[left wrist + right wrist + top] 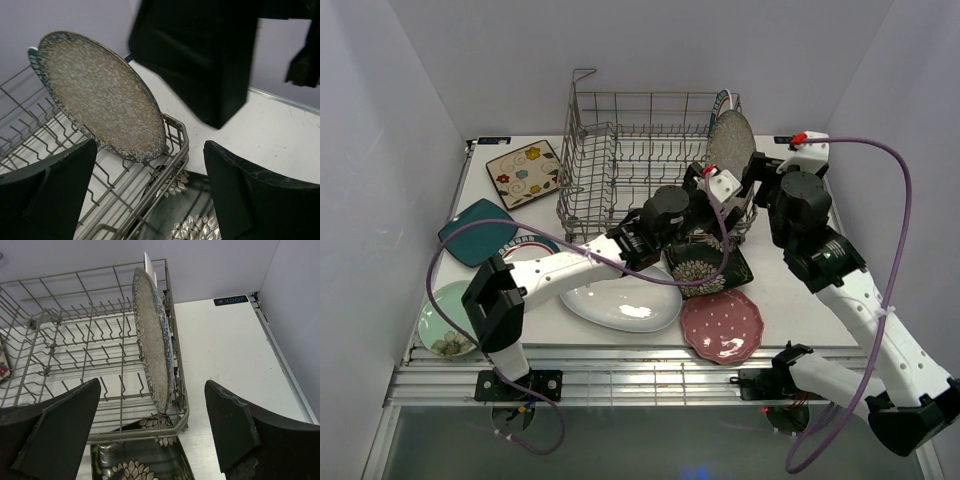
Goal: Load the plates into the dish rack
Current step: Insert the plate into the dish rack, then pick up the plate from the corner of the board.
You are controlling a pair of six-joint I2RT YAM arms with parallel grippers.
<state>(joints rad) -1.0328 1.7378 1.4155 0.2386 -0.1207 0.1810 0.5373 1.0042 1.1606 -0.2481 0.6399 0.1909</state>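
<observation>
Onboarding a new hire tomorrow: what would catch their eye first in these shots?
A speckled plate stands on edge at the right end of the dish rack. Both arms crowd that corner, the left pincer and right pincer open, pointed at it. More lie flat in front: a black floral plate, a white oval plate, a pink plate.

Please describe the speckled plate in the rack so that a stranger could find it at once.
Find the grey wire dish rack at the far side of the table. At its right end a round plate stands on edge inside it. Its face is speckled grey-brown with a bluish rim; the plate behind it shows only a patterned edge.
</observation>
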